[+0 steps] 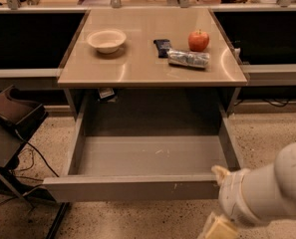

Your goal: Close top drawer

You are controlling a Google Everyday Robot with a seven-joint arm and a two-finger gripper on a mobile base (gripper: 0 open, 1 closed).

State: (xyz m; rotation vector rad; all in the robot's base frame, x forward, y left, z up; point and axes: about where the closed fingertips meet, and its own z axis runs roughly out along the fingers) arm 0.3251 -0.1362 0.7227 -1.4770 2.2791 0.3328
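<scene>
The top drawer point(137, 187) is pulled far out from under the tan counter. Its flat grey-tan front panel faces me, with small pale scuffs right of centre. Its shallow grey tray point(147, 156) shows a small dark-and-white item at the back left. My white arm point(269, 188) comes in from the bottom right. The gripper point(218, 229) is a pale yellow piece at the bottom edge, just below and in front of the drawer front's right end. Most of it is cut off by the picture edge.
On the counter point(137, 71) stand a white bowl point(106, 40), a red apple point(199, 40), a silver wrapped packet point(188, 59) and a dark snack bar point(162, 47). A black stand point(13, 114) and cables point(23, 180) are on the left floor.
</scene>
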